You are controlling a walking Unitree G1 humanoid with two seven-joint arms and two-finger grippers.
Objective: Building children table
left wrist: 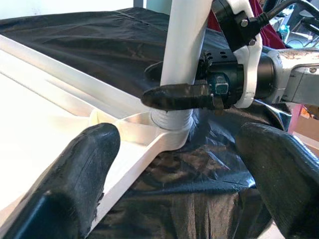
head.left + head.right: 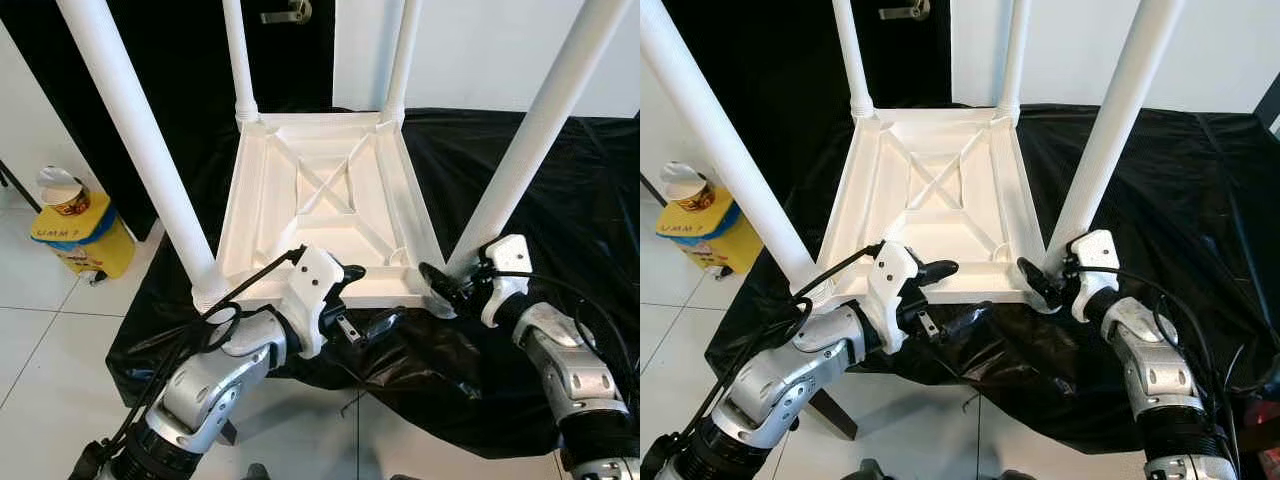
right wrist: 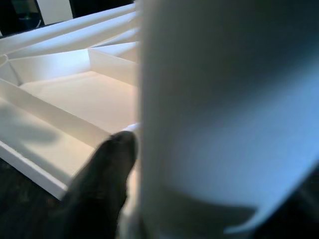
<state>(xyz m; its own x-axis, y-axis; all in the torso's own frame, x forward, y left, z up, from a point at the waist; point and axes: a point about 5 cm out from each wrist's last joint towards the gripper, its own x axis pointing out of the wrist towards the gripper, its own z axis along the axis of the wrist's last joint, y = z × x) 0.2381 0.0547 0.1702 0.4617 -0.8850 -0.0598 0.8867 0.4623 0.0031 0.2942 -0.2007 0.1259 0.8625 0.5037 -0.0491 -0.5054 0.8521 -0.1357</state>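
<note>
We see one white children's table [image 2: 330, 200] lying upside down on a black sheet [image 2: 560, 200] spread over a work table, its ribbed underside facing up and four white legs [image 2: 130, 130] standing upright, one at each corner. Our right tool [image 2: 1045, 285] is clamped on the near right leg [image 2: 1105, 150] just above its socket, one finger [image 1: 182, 96] pressed across the tube. Our left tool [image 2: 365, 300] sits at the tabletop's near edge with its two fingers [image 1: 84, 169] apart, holding nothing. One yellow container [image 2: 85, 235] stands on the tiled floor [image 2: 40, 340] to the left.
</note>
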